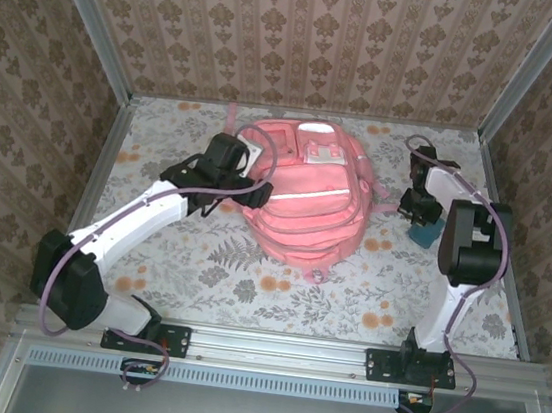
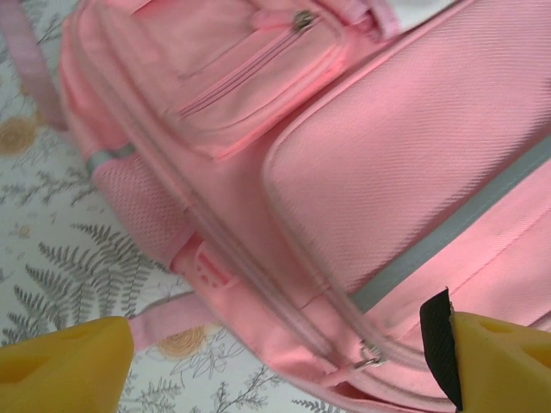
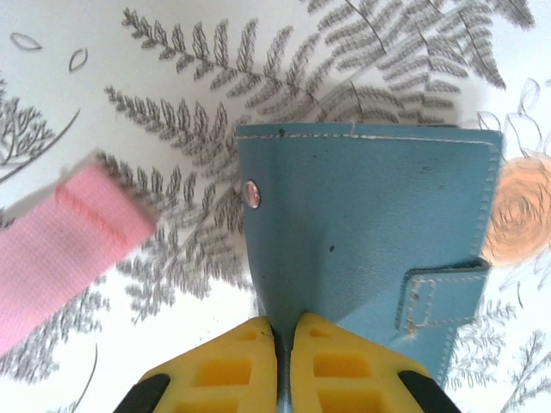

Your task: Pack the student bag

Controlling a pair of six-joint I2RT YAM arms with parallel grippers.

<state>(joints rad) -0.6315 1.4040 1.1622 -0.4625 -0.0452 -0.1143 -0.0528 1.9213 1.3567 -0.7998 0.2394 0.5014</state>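
Table (image 1: pixel 245 293) printed with ferns and orange flowers, seen from above and from two wrist cameras. On the right side, the right gripper (image 3: pixel 284 334) has its yellow fingers pressed together on the near edge of a small teal case (image 3: pixel 362 224), which lies flat on the table with its tab closure toward the right. Only a thin margin of the case is held, so the lift probably wants a firm, steady pinch and a slow rise; otherwise the case may swing or slip out on the way to the bag (image 1: pixel 306 205). A loose pink strap (image 3: pixel 60 245) lies just left of the case, apart from it, and carrying the case above it would likely avoid a snag. On the left side, the left gripper (image 2: pixel 284 366) is spread wide and holds nothing, hovering low over the bag with a zip pull (image 2: pixel 370 354) just inside its right finger. That pull looks the sensible thing to catch, since the case needs an opening, and whether any pocket is unzipped cannot be told. The bag, salmon pink and far larger than the case, lies flat with its front pockets up, stretching from mid-table toward the far wall. Its left side sits directly beneath the left gripper; it lies to the left of the right gripper, near but apart.
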